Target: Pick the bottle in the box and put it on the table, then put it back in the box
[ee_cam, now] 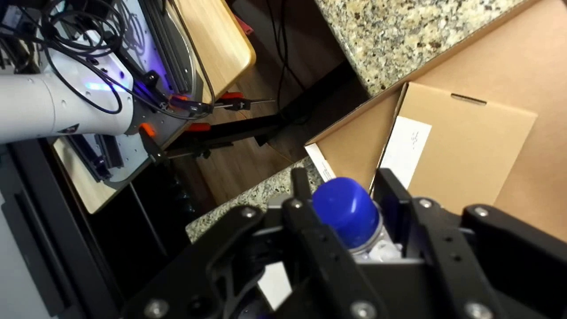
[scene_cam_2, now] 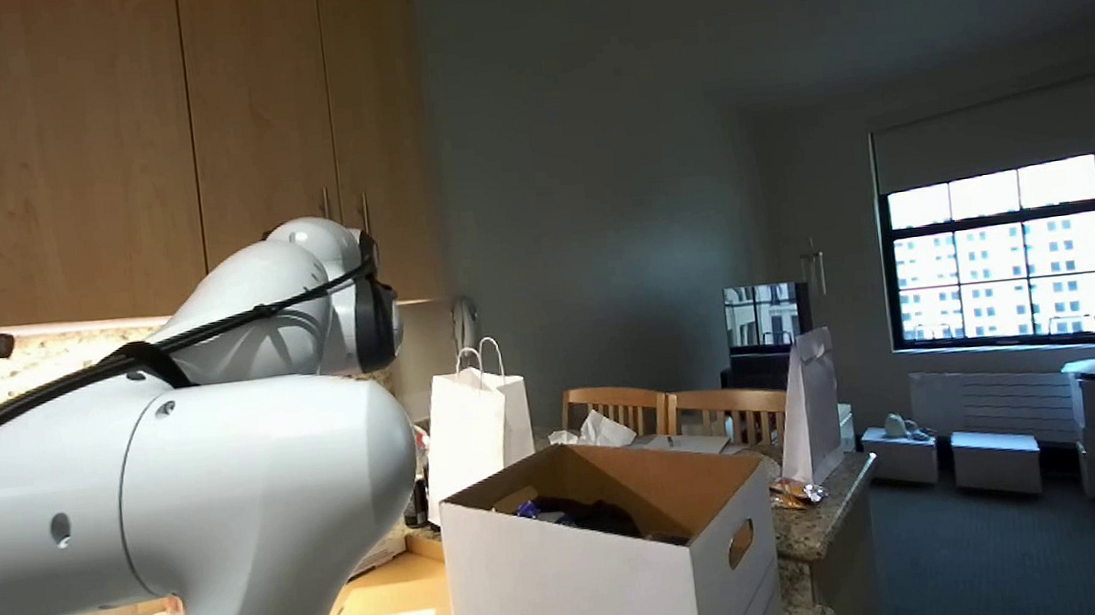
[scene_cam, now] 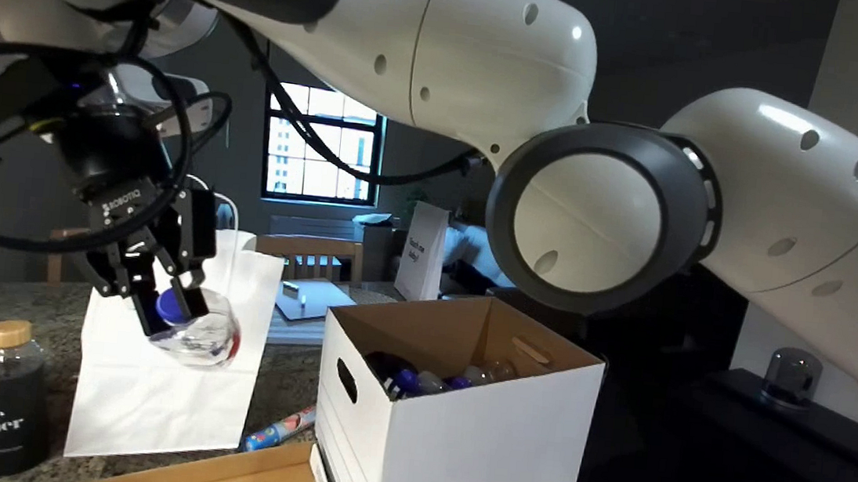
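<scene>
A clear plastic bottle point(scene_cam: 209, 336) with a blue cap hangs in the air, tilted. My gripper point(scene_cam: 174, 311) is shut on it at the cap end. In the wrist view the blue cap point(ee_cam: 346, 210) sits between the two fingers, while most of the bottle's body is hidden. The white box point(scene_cam: 490, 428) stands well to the side of the gripper, open at the top, with several blue-capped things inside. It also shows in an exterior view point(scene_cam_2: 574, 586) where the arm hides gripper and bottle. A light tan wooden table top point(ee_cam: 217, 40) shows under the robot's base.
A white paper bag point(scene_cam: 162, 396) stands close behind the held bottle. An open cardboard tray point(ee_cam: 460, 146) lies on the speckled counter point(ee_cam: 398, 35) beside the box. A dark glass bottle with a wooden lid point(scene_cam: 11, 398) and a colourful tube point(scene_cam: 281, 427) stand or lie nearby.
</scene>
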